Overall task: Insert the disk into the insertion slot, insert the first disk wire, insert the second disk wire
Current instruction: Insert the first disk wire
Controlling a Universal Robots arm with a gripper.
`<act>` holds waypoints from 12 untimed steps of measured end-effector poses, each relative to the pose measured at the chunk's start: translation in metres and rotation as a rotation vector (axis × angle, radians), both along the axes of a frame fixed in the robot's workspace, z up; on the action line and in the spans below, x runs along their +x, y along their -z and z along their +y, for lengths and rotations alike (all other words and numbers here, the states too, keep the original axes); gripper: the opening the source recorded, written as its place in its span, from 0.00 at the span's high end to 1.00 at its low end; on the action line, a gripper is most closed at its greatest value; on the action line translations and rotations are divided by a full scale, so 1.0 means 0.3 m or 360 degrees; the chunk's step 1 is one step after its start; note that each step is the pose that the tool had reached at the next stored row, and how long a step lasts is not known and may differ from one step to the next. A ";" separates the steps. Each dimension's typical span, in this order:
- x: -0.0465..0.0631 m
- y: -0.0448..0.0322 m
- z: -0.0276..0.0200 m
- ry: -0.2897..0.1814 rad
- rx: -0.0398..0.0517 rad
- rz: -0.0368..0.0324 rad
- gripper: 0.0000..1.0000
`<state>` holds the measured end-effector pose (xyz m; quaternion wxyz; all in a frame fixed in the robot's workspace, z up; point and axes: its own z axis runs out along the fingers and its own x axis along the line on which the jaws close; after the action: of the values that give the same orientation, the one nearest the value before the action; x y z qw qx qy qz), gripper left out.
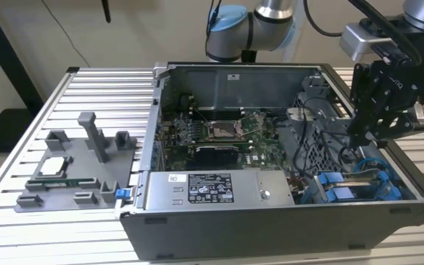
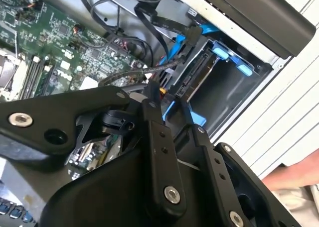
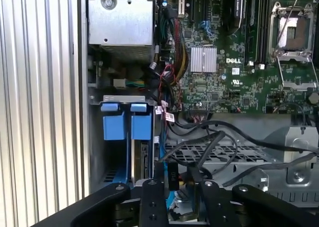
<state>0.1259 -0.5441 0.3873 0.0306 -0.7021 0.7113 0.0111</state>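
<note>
Grip state: jaws drawn to a narrow gap and clamped on the black plug of the disk wire (image 3: 171,176), visible in both wrist views. Plug upright between the black fingertips (image 2: 151,105), close to the exposed edge of the drive. Contact between plug and drive: not determinable.

Position of gripper (image 3: 174,172): pointing down into the near corner of the computer case (image 1: 271,237), at the exterior view's right, just above the drive bays.

Location of disk (image 3: 144,160): standing on edge inside the insertion slot (image 3: 123,98), between blue side rails, with its blue carrier handle at one end. Just beside it, a second blue handle (image 3: 113,123) over a neighbouring bay with a dark interior.

Next to the slot: loose black cables (image 3: 224,137) draped across a perforated metal cage (image 3: 199,155).

Farther out: green motherboard (image 1: 260,144) on the case floor, with a bare processor socket (image 1: 222,130) near its middle.

Along the near wall of the case, to the exterior view's left of the slot: grey power-supply box (image 1: 212,190) with a white label.

Outside the case, at the exterior view's left: grey fixture (image 1: 79,165) resting on the slatted metal table (image 1: 20,232), well apart from the arm.
</note>
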 end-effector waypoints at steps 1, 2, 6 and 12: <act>0.000 0.000 -0.001 0.0000 0.0005 0.0000 0.00; 0.000 0.000 -0.003 0.0000 0.0009 0.0000 0.00; 0.001 0.000 -0.016 -0.0001 0.0022 0.0000 0.00; 0.001 0.000 -0.027 -0.0001 0.0088 0.0000 0.00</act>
<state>0.1262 -0.5522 0.3875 0.0500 -0.7012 0.7105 0.0308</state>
